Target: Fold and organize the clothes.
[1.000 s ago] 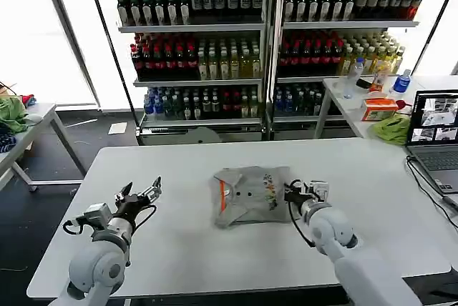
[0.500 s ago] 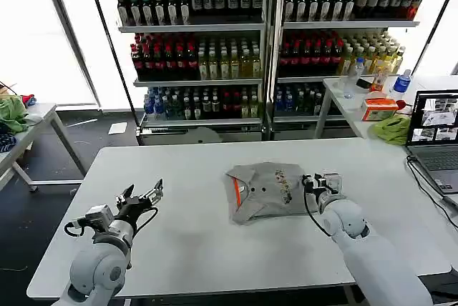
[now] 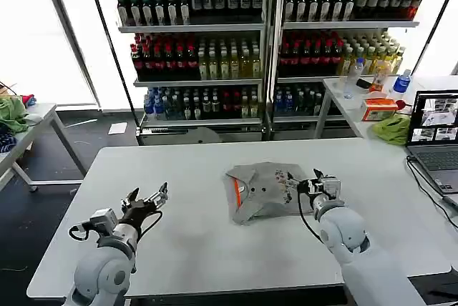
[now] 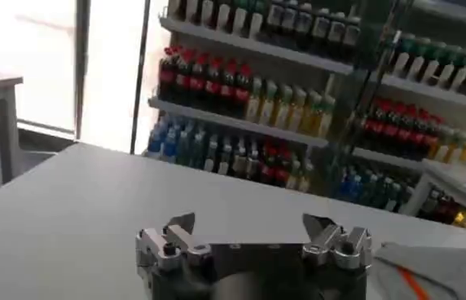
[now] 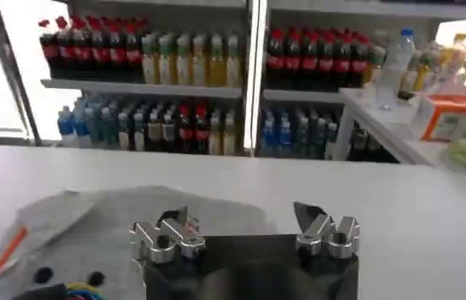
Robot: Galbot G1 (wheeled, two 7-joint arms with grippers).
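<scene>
Folding table, one moment. A folded light grey shirt point(image 3: 265, 190) lies near the middle of the white table point(image 3: 193, 249), a little right of centre, as a rough, lumpy rectangle. An orange-red trim line shows along its left side, with small dark marks beside it and a small multicoloured print toward its right edge. The near-left corner of the bundle looks slack and puckered rather than flat.

The right gripper point(image 3: 309, 184) sits at the shirt's right edge, just above or against the cloth. In the right wrist view its two fingers point(image 5: 164, 236) stand apart with nothing between them, so it is open and holds nothing; grey fabric point(image 5: 94, 224) lies directly under and beyond it. The left gripper point(image 3: 147, 199) hovers above the left part of the table, well apart from the shirt, its fingers spread and empty, seemingly idle.

Behind the table stand drink shelves point(image 3: 265, 41). A second table at far right carries a laptop point(image 3: 434, 134) and a bunched green cloth point(image 3: 392, 129).

Risks, as a judgement. With the open fingers this close to the edge, any sideways move could snag the top layer and drag the fold open. A pinch taken here might catch only one layer, so that lifting would let the rest unroll. The slack near-left corner could spring loose if the bundle is slid across the table.
</scene>
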